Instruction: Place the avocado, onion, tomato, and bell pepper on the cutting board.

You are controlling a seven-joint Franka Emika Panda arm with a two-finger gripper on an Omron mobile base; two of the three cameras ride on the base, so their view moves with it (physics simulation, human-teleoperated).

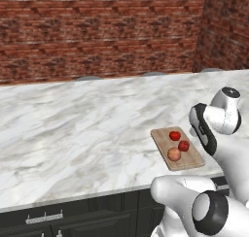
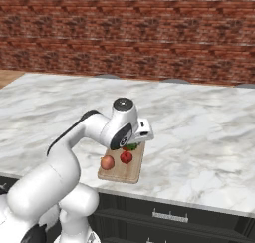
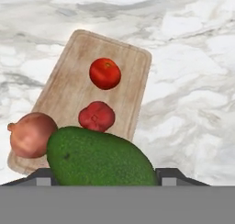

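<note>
Brick wall behind marble tabletop (image 1: pixel 73 129). Board (image 3: pixel 69 85) lies near the front edge, carrying tomato (image 3: pixel 105 73), pepper (image 3: pixel 96 116) and onion (image 3: pixel 32 134). My claw (image 3: pixel 104 177) is above the board's near end, pinching the avocado (image 3: pixel 98 159) between both fingers; the avocado sits just over the onion and pepper

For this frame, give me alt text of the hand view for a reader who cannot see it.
A green avocado sits between the gripper fingertips, above a wooden cutting board on a marble counter. On the board lie an onion and two red vegetables.
</note>
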